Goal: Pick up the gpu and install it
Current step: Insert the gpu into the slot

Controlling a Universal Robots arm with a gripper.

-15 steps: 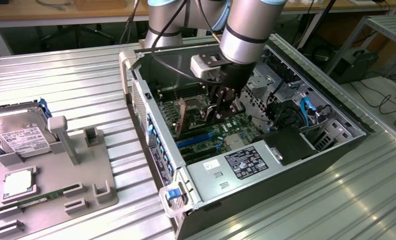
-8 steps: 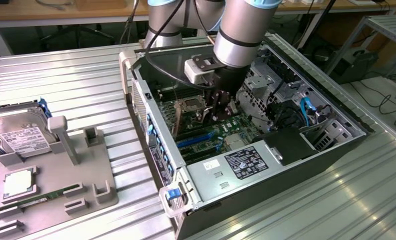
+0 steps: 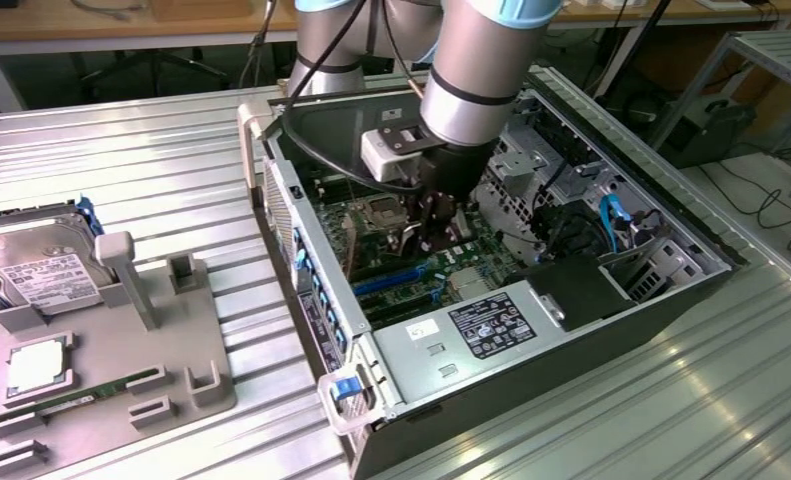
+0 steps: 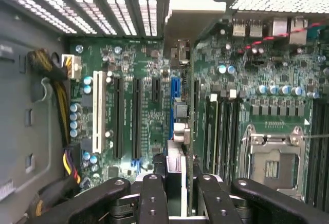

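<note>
The gpu (image 4: 183, 131) was pinched edge-on between the gripper (image 4: 177, 183) fingers, hanging upright inside the open PC case (image 3: 318, 300), right over the motherboard (image 4: 149, 106). From the wrist view it sat above the blue slot (image 4: 175, 100), with the long black slots (image 4: 136, 116) and the white slot (image 4: 97, 111) off to one side and the empty CPU socket (image 4: 275, 157) on the other. In the exterior view the gripper (image 3: 434, 238) was sunk well into the case, near the power supply (image 3: 502, 320).

So pickup looked done, and this was the install step, I reckon. The card needed to stay square to that slot, bracket end lined up with the rear wall, then a straight push down. Outside, the parts tray (image 3: 102, 390) held the hard drive (image 3: 35, 265).
</note>
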